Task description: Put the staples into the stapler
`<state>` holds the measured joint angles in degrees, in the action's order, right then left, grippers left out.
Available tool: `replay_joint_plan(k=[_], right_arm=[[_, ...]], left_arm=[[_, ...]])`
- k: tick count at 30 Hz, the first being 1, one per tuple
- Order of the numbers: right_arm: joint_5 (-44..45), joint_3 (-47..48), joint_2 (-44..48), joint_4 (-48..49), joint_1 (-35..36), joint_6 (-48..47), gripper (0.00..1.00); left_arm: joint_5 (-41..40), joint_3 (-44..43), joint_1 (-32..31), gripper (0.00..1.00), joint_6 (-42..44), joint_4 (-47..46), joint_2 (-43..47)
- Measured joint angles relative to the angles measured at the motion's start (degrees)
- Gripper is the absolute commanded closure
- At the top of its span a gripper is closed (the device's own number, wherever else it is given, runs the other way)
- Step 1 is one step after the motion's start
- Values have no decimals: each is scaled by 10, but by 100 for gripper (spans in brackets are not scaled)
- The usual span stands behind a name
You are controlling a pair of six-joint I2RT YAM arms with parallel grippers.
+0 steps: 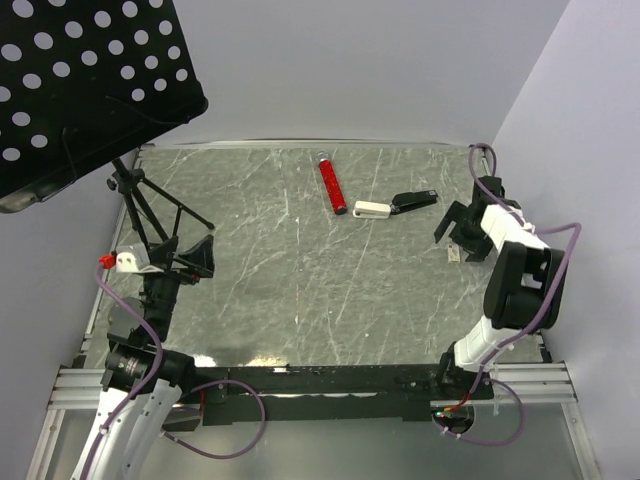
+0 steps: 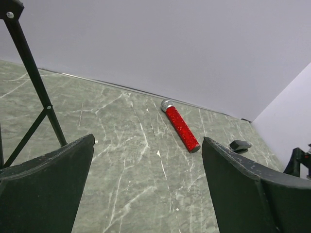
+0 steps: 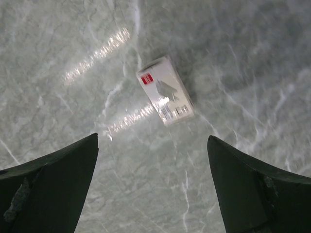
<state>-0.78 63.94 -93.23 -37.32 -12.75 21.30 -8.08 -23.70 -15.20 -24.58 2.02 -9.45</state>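
The black stapler lies at the back right of the table, tapered end to the right; its dark tip shows in the left wrist view. A small white rectangular piece touches its left end. I cannot make out the silver staple strip. My right gripper is open, hovering right of the stapler, above a small beige box piece with a red mark; in its wrist view the jaws stand wide and empty. My left gripper is open and empty at the left.
A red glittery tube lies left of the stapler, also in the left wrist view. A black tripod stands at the back left under a black perforated panel. Walls close the back and right sides.
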Motion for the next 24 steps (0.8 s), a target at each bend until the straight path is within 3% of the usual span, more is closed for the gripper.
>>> replay_joint_plan(k=[6, 15, 24], right_arm=[[-7, 42, -70, 6, 0, -37, 6], [-12, 80, -140, 5, 0, -79, 24], [-19, 78, -150, 8, 0, -93, 41]], left_arm=[[-4, 0, 0, 3, 1, -9, 3], [-3, 0, 0, 3, 3, -9, 3], [-3, 0, 0, 3, 5, -10, 2]])
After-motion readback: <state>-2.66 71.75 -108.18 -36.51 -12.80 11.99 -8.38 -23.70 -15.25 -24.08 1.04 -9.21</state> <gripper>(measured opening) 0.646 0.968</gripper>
